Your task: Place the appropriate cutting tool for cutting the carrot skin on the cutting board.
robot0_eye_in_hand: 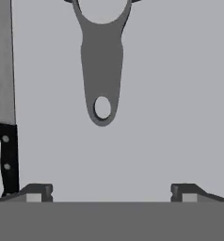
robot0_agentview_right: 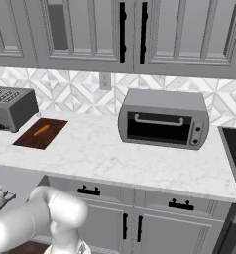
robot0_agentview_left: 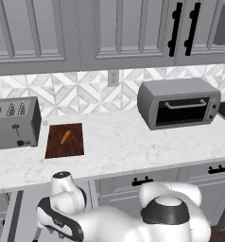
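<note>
In the left base view, the cutting board (robot0_agentview_left: 64,140) lay flat on the white counter (robot0_agentview_left: 124,142), just right of the toaster (robot0_agentview_left: 14,123). The carrot (robot0_agentview_left: 65,137) rested on the board near its middle, slanted. Well to the right stood a toaster oven (robot0_agentview_left: 179,102) against the tiled wall. The arm (robot0_agentview_left: 133,217) bent low in front of the counter, its hand end reaching down toward the lower left, below the counter edge.

The right base view showed the same counter from the other side: the board (robot0_agentview_right: 40,133) with the carrot (robot0_agentview_right: 41,130) on it at the far left, the toaster (robot0_agentview_right: 11,107) behind it, and the toaster oven (robot0_agentview_right: 163,119) near the middle. This view also showed the corner of a dark stovetop (robot0_agentview_right: 235,149) at the right edge.

The hand view showed what neither base view did. The peeler (robot0_eye_in_hand: 101,61) lay on a plain grey surface, its handle with a round hole pointing toward the gripper (robot0_eye_in_hand: 112,190) and its forked head running off the top edge. The knife (robot0_eye_in_hand: 5,103) lay beside it at the left, blade up, black handle down. The two fingertips stood wide apart with nothing between them, short of the peeler and not touching it.
</note>
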Available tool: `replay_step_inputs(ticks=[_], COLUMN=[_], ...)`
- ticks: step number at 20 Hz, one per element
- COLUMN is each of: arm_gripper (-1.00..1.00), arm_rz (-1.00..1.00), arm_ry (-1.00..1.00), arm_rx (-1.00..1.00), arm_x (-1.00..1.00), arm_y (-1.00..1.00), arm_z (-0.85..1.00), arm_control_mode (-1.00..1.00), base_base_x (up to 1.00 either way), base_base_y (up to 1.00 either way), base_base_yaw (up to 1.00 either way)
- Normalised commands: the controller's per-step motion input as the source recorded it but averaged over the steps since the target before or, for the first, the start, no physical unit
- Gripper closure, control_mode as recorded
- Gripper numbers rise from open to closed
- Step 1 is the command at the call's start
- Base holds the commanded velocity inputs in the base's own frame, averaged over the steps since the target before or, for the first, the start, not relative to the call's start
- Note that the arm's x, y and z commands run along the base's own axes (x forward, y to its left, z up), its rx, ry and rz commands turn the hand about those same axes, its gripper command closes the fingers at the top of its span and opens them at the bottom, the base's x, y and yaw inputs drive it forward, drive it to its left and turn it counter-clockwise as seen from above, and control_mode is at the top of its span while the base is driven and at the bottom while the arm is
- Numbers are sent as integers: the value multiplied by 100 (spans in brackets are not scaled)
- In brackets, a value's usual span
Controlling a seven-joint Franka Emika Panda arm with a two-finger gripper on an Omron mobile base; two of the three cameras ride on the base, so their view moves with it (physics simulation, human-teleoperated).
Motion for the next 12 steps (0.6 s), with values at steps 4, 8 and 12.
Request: replay_step_inputs(ticks=[4,8,12], arm_gripper=[-100,-100,-100], arm_rz=[0,0,0], arm_ry=[1,4,2], arm_rx=[-2,-6,-8], arm_x=[67,46,28], arm_y=[0,0,3], arm_z=[-22,-49,-50], arm_control_mode=[-100,-100,-100], base_base_x=[0,0,0], base_base_y=[0,0,0], base_base_yaw=[0,0,0])
